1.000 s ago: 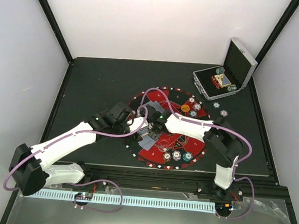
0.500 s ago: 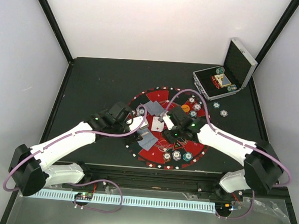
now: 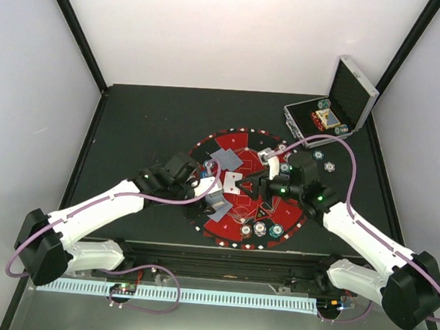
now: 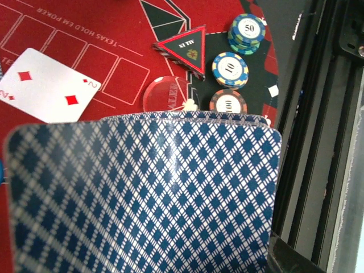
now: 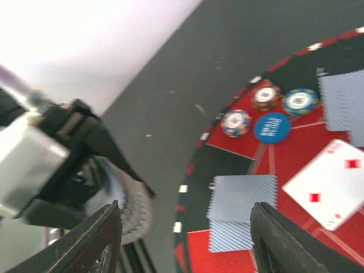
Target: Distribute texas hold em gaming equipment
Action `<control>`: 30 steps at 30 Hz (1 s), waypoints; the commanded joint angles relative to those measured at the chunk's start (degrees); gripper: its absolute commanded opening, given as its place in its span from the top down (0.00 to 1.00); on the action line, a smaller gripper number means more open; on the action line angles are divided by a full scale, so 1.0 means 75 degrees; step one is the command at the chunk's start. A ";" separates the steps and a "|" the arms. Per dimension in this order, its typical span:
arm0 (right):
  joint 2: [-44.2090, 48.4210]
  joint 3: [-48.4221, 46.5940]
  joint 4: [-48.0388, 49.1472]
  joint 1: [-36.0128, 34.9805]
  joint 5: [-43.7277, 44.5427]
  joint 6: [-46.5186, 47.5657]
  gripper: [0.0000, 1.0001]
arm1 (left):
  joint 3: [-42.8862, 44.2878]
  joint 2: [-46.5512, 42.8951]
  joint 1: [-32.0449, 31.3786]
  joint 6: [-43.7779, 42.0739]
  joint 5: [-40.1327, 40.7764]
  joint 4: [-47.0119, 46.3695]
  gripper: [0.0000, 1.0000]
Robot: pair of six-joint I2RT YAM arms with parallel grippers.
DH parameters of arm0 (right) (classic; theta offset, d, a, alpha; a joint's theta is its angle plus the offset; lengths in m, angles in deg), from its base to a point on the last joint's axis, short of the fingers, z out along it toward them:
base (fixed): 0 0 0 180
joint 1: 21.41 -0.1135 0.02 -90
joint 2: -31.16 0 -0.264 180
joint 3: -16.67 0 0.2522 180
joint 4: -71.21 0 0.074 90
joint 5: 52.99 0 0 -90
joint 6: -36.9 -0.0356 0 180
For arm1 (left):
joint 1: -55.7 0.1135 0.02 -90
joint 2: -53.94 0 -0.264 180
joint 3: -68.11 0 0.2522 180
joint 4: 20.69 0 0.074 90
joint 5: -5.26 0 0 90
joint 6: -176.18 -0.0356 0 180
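Observation:
My left gripper [image 3: 205, 192] is shut on a deck of playing cards [image 4: 142, 193]; their blue-diamond backs fill the left wrist view and hide its fingers. My right gripper [image 3: 250, 185] is open and empty, just right of a face-up two of diamonds [image 3: 232, 182] on the mat, which also shows in the left wrist view [image 4: 48, 85]. Two face-down cards [image 5: 243, 199] lie on the mat well beyond the right fingertips [image 5: 284, 239]. A black triangle marker [image 4: 185, 48], three chip stacks [image 4: 230, 68], a blue marker disc [image 5: 272, 127] and more chips [image 5: 236, 123] lie on the mat.
The big round red-and-black mat [image 3: 244, 142] lies mid-table. The open silver case [image 3: 331, 116] with chips inside stands at the back right. Two loose chips [image 3: 318, 154] lie between the case and the mat. More face-down cards [image 3: 228, 159] lie on the mat's far side.
My right gripper took a card from the deck at the left gripper, left it face up on the mat's centre, and drew back to the right, open. The left arm barely moved.

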 commanded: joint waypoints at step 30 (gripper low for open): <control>-0.3108 -0.1523 -0.0022 -0.0915 -0.2393 0.0825 0.40 | 0.0237 0.0134 -0.0240 -0.0150 -0.0300 -0.0031 0.60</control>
